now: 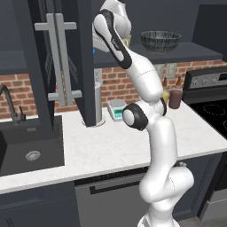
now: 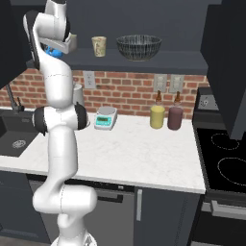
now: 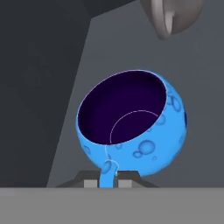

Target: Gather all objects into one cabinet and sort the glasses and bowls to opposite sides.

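No readable brand, label or writing anywhere; only a dark squiggle mark on the cream-beige tumbler [image 2: 99,46].

Gripper [image 3: 107,180] pinching the handle of the bright blue cup [image 3: 133,127], 2 dark fingertips pressed on either side of the handle at the bottom of the hand view. Cup tilted toward the camera, dark purple inside, bubble pattern outside, nothing in it. Seen from the right base view as a blue patch [image 2: 56,50] beside the hand, at the left end of the cabinet shelf [image 2: 158,61].

Grey-mauve tumbler [image 3: 170,17] at the top edge of the hand view, apart from the blue cup, cropped by the frame.

Dark mesh-patterned bowl [image 2: 138,46] standing upright on the same shelf, right of the cream-beige tumbler, apart from it; contents not visible. Also seen in the left base view [image 1: 160,41].

Open cabinet door [image 1: 57,57] with 2 long grey bar handles hanging left of the arm, above the sink [image 1: 29,150]. Bare shelf surface right of the mesh bowl up to the cabinet side.

On the white counter [image 2: 144,153]: kitchen scale [image 2: 106,118] near the brick wall, yellow canister [image 2: 157,115] and brown canister [image 2: 175,116] just beside each other, close to the stove [image 2: 226,158]. Wide bare stretch of counter in front of these.
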Robot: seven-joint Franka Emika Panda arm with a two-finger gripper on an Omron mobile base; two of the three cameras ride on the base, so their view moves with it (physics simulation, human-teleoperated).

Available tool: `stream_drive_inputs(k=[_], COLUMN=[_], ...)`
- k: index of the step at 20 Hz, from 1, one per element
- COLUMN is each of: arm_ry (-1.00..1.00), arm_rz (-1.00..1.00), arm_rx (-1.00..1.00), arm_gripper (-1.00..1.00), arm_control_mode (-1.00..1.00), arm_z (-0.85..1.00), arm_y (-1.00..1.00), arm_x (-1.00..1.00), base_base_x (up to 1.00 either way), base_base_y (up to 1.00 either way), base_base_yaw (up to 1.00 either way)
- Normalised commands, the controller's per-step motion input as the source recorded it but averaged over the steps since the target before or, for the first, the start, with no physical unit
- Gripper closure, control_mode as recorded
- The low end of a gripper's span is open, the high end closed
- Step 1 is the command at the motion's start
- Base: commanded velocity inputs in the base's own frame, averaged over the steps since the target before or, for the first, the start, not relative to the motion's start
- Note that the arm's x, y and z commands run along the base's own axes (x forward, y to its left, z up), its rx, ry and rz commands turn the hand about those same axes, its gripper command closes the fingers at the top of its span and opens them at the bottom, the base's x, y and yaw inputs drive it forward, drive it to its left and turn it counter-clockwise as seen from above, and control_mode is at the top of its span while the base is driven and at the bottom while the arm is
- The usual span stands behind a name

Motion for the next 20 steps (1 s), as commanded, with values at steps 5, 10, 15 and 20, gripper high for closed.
stream_drive_inputs(k=[5, 10, 15, 20], arm_ry=[0.02, 0.0, 0.0, 0.0], arm_rz=[0.0, 0.0, 0.0, 0.0], arm_rx=[-0.02, 0.0, 0.01, 0.1], arm_gripper=[1.0, 1.0, 1.0, -1.0], arm_control_mode=[-1.0, -1.0, -1.0, -1.0], arm_z=[-0.21, 0.0, 0.0, -0.23], arm_y=[0.07, 0.0, 0.0, 0.35], arm_x=[0.0, 0.0, 0.0, 0.0], base_base_x=[0.0, 0.0, 0.0, 0.0], base_base_y=[0.0, 0.0, 0.0, 0.0], base_base_yaw=[0.0, 0.0, 0.0, 0.0])
